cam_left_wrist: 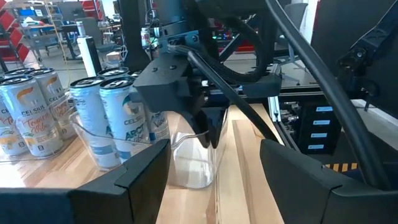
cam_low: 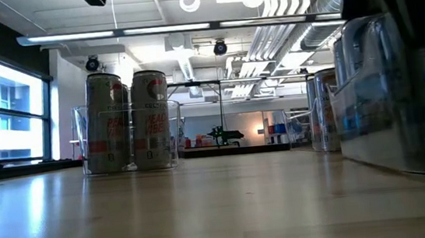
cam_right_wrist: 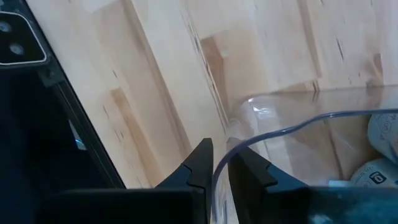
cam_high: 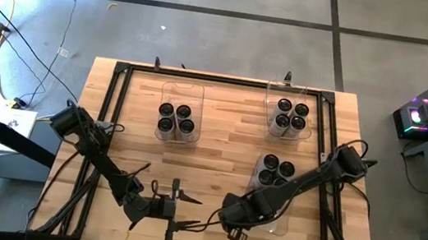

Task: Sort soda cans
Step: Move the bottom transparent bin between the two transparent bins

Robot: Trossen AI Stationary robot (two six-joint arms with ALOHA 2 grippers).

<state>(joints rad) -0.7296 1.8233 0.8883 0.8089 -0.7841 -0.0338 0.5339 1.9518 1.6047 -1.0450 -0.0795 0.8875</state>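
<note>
Soda cans stand upright in three clear plastic bins: a group (cam_high: 179, 117) in the left bin, a group (cam_high: 291, 116) in the far right bin, and a group (cam_high: 275, 171) at the far end of the near right bin (cam_high: 279, 220). In the left wrist view the near right bin's cans (cam_left_wrist: 106, 118) show pale labels. My right gripper (cam_high: 225, 209) is at that bin's near left corner, shut on its wall. My left gripper (cam_high: 173, 207) hangs open near the table's near edge, left of the bin, touching nothing. My right gripper (cam_right_wrist: 214, 152) pinches the near right bin's clear rim (cam_right_wrist: 225, 146) close to a rounded corner, one finger (cam_right_wrist: 199, 163) outside the wall and one finger (cam_right_wrist: 249, 169) inside. The fingers come from above, pointing down (cam_left_wrist: 208, 134). The bin stands on the table with its cans upright.
A black frame (cam_high: 110, 123) runs around the tabletop. Bare wood lies between the left bin and the right bins (cam_high: 229, 130). In the low view the left bin's cans (cam_low: 127, 123) stand far off, and a blurred bin (cam_low: 398, 93) is close on the right.
</note>
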